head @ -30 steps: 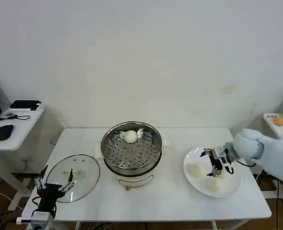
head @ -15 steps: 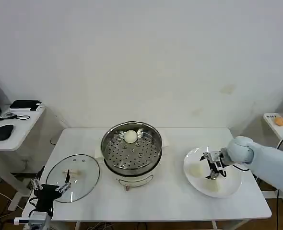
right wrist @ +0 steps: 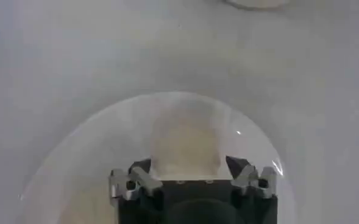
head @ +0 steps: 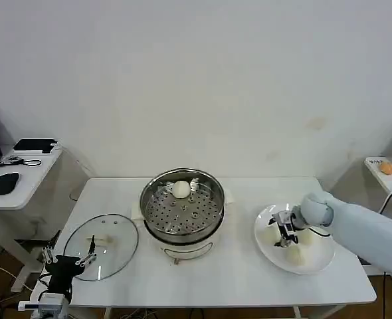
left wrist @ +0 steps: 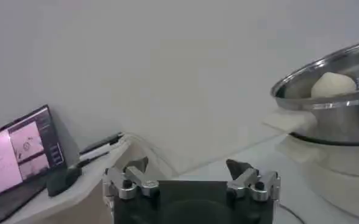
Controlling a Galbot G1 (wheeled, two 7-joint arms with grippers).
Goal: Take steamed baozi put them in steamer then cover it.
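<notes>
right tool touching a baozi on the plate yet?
Cannot tell. Right wrist view: a baozi sits between the open right tool fingers, but contact isn't plain.

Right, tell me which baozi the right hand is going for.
The baozi on the steamer-side of the plate: the open right hand sits right beside it. The other plate bun lies nearer the table's front edge; a third sits in the steamer.
</notes>
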